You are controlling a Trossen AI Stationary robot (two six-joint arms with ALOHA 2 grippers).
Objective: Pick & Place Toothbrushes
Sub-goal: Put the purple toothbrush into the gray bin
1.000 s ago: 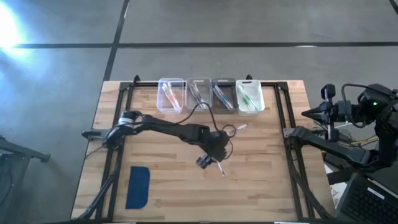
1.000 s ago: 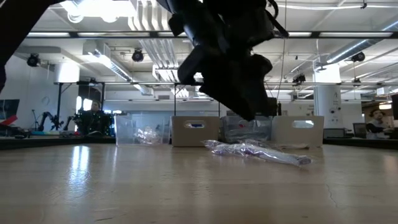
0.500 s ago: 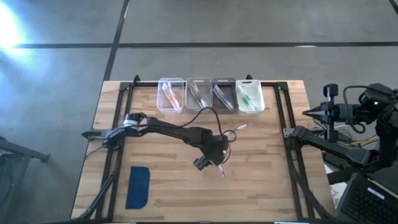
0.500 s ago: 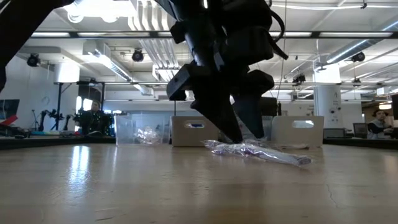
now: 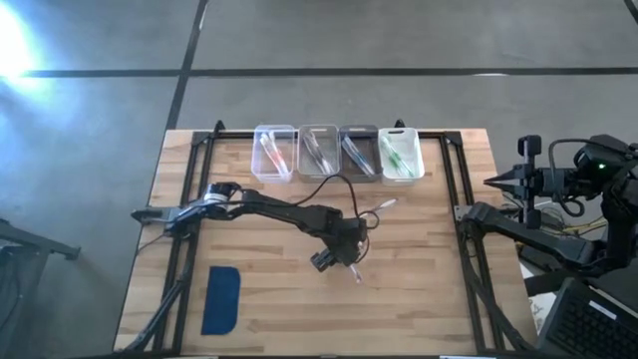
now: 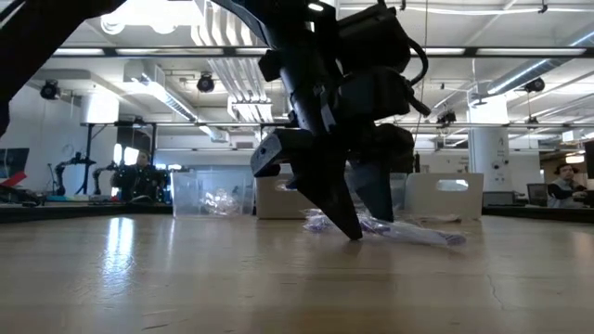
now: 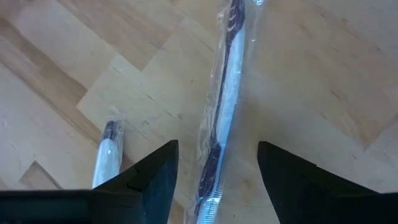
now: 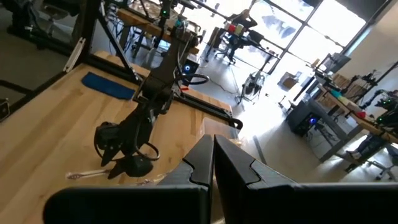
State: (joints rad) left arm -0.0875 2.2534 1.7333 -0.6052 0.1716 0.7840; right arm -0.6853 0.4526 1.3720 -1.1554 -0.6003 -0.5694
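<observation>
Toothbrushes are the job, and one wrapped toothbrush (image 7: 224, 118) lies flat on the worktop (image 5: 259, 319) directly between the two spread fingers of the left claw (image 5: 334, 257), which is down near the middle of the boards with its tips at or just above the wood. The fingers are released and straddle the brush without touching it; nothing is grasped yet. A second toothbrush (image 7: 107, 155) lies just beside one finger, outside the gap (a likely nuisance). Another pale one (image 5: 385, 205) sits apart, toward the bins.

Four small bins (image 5: 339, 152) stand in a row along the far edge, each already holding brushes. A blue pad (image 5: 221, 298) lies near the front left corner. The right claw (image 8: 211, 163) is clenched empty, parked well off to the right of the worktop.

Risks, as I judge them: the crinkly wrapper may slip when the fingers close, so only film is pinched; the thin brush lies flat, so tips riding too high would miss it; and the outer finger could nudge the neighbouring brush.
</observation>
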